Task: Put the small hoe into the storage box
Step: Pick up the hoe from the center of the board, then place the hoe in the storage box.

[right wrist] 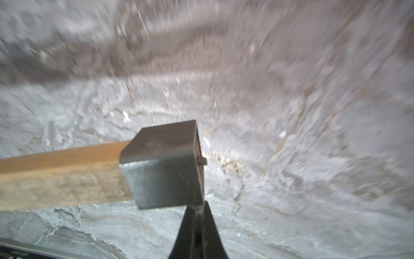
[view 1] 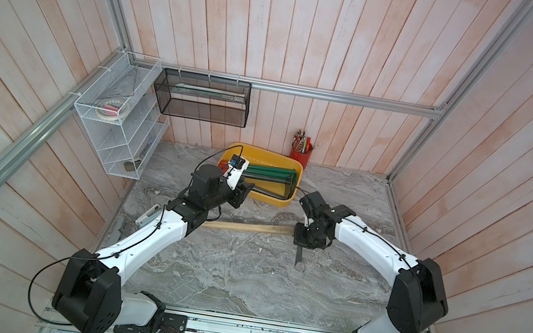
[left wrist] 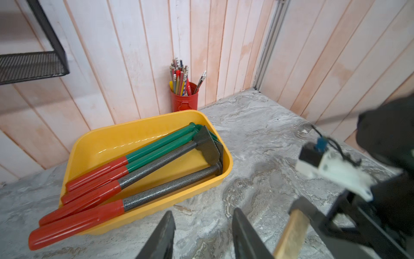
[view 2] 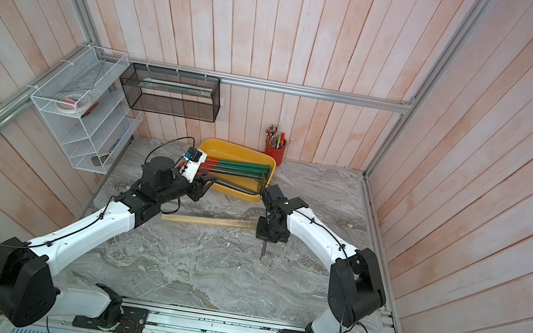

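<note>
The small hoe [view 1: 247,227] has a pale wooden handle and a dark metal head [right wrist: 163,163]. It stretches across the middle of the marble table, its thin blade [view 1: 298,257] pointing toward the front. My right gripper [view 1: 303,241] points down over the head, shut on the blade's thin plate [right wrist: 197,206]. The storage box [view 1: 259,154], a shallow yellow tub, sits at the back against the wall. My left gripper [view 1: 249,186] hovers at the box's near left corner. Its jaws stand apart with only tabletop between them [left wrist: 203,215]. The hoe handle [left wrist: 291,233] lies beside that gripper.
Several tools with red grips and green or grey shafts [left wrist: 134,168] lie in the box. A red cup of pencils [view 1: 301,153] stands right of it. A black mesh basket [view 1: 201,98] and a white wire rack [view 1: 120,113] hang on the back-left walls.
</note>
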Robot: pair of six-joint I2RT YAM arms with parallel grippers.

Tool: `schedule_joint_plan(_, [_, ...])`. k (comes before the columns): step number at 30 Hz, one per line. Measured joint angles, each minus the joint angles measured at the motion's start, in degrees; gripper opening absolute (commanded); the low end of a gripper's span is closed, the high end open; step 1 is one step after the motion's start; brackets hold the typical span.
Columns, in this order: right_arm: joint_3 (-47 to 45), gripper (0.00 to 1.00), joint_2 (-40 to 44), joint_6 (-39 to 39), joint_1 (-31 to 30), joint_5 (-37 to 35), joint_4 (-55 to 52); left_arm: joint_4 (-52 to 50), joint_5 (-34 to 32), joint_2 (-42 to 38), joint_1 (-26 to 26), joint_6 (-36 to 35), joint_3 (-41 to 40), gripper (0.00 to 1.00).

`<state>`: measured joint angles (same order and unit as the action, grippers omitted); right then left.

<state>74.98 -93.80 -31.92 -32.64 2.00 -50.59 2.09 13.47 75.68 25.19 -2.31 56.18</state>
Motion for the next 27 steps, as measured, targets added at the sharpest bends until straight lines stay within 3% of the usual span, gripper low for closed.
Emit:
schedule_joint_plan(4, [10.6, 0.00, -0.6, 8.7, 5.4, -4.3, -3.1, -3.0, -0.5, -0.4, 3.2, -3.6, 0.3, 0.75])
schedule_joint_plan(7, [16.5, 0.00, -2.4, 13.6, 7.9, -7.9, -4.0, -7.4, -2.6, 0.1, 6.1, -6.7, 1.9, 0.83])
schedule_joint_plan(13, [22.9, 0.00, -7.2, 19.9, 8.9, -10.5, -4.4, -14.1, -10.2, 4.3, 10.6, -12.7, 7.5, 0.83])
schedule_joint_plan(19, [23.7, 0.00, -7.5, 23.0, 8.9, -11.2, -5.0, -18.5, -20.0, 9.5, 11.6, -18.3, 9.6, 0.83])
schedule_joint_plan(27, [25.0, 0.00, -7.5, 23.5, 8.9, -11.1, -5.2, -20.2, -24.8, 10.6, 11.6, -21.8, 9.6, 0.74])
